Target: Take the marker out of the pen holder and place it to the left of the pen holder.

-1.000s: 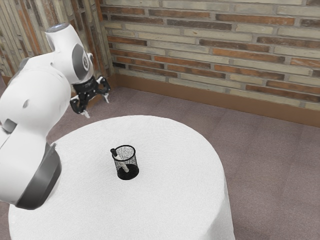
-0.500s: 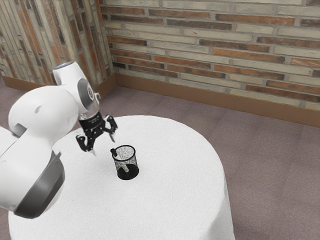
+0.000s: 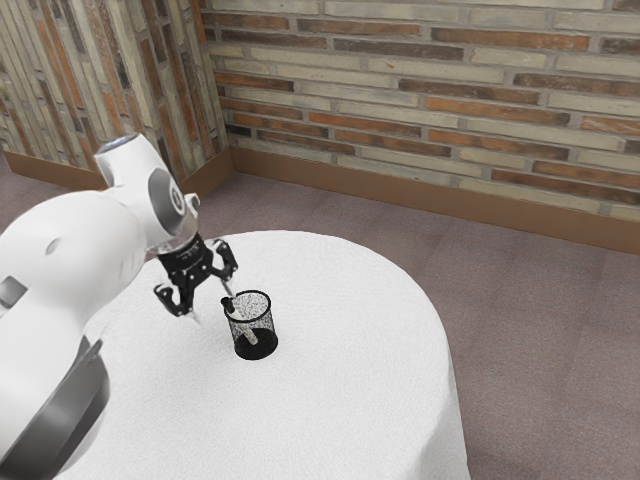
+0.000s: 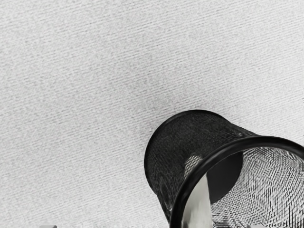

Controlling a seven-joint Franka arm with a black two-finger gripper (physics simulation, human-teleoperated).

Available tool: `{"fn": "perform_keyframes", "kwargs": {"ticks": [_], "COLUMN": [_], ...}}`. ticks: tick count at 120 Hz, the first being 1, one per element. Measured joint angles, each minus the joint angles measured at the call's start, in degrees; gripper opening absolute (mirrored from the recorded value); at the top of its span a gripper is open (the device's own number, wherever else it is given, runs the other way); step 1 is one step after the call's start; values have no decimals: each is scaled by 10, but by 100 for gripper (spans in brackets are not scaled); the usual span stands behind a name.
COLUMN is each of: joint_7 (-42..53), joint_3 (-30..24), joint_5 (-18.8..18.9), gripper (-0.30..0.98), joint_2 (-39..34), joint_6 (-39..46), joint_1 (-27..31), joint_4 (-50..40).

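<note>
My gripper (image 3: 214, 306) stands open in the exterior view, its fingertips apart just beside the pen holder's rim, on the exterior view's left. One fingertip is close to the marker's dark cap; whether they touch I cannot tell. The black mesh pen holder (image 3: 266, 322) is upright on the table. Leaning inside it is the pale marker (image 3: 248, 330), its cap over the rim. From the wrist view, I look down on the pen holder (image 4: 166, 142) and part of the marker (image 4: 198, 209). Slivers of my gripper (image 4: 152, 226) show along the lower edge there.
A round table with a white cloth (image 3: 340, 400) carries the pen holder. Beyond it are a carpeted floor (image 3: 540, 340) and a brick wall (image 3: 450, 100).
My hand has come down from above the table's far edge and moved toward the exterior view's right, up to the pen holder. The pen holder and marker have not moved.
</note>
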Motion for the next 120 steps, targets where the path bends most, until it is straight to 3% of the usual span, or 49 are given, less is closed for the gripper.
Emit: {"fn": "perform_keyframes", "kwargs": {"ticks": [22,52,88,120], "joint_7": [2,-1,-5,-6], "joint_3": [32,36,10,-16], "joint_5": [0,-2,-9,-8], "gripper": [47,44,40,21], "joint_2": [-1,-3,-2,-2], "joint_6": [-1,-1,17,29], "joint_1": [-48,-78,-42,-20], "joint_4": [-16,-20,-5,15]}}
